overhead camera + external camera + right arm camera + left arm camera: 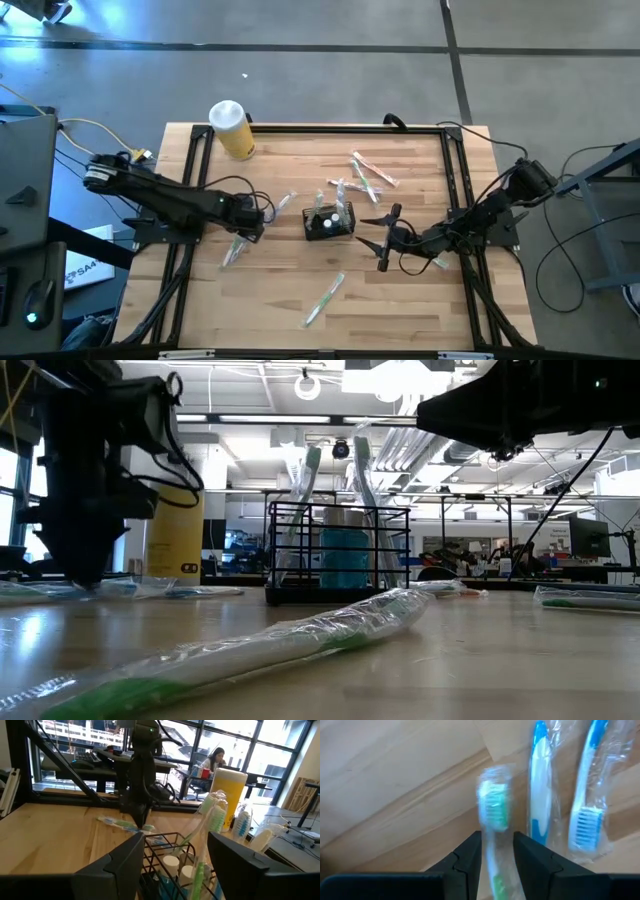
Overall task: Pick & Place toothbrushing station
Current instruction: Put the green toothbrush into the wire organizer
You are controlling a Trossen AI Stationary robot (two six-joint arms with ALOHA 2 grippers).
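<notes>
The black mesh caddy stands on its base mid-table, holding upright wrapped toothbrushes and a teal bottle; it also shows in the low view and the right wrist view. My left gripper is left of the caddy, low over the table, part open around a wrapped green toothbrush. Two wrapped blue toothbrushes lie beside it. My right gripper is open just right of the caddy, pointing at it and touching nothing. My left gripper has the wrapped green toothbrush's handle, below the head, between its two fingers, not yet pinched. The fingers point down and lie across the brush, as the left wrist view shows.
A yellow cylinder with a white lid stands at the far left edge. Several wrapped toothbrushes lie behind and slightly right of the caddy, and one lies near the front edge. A black frame borders the table.
</notes>
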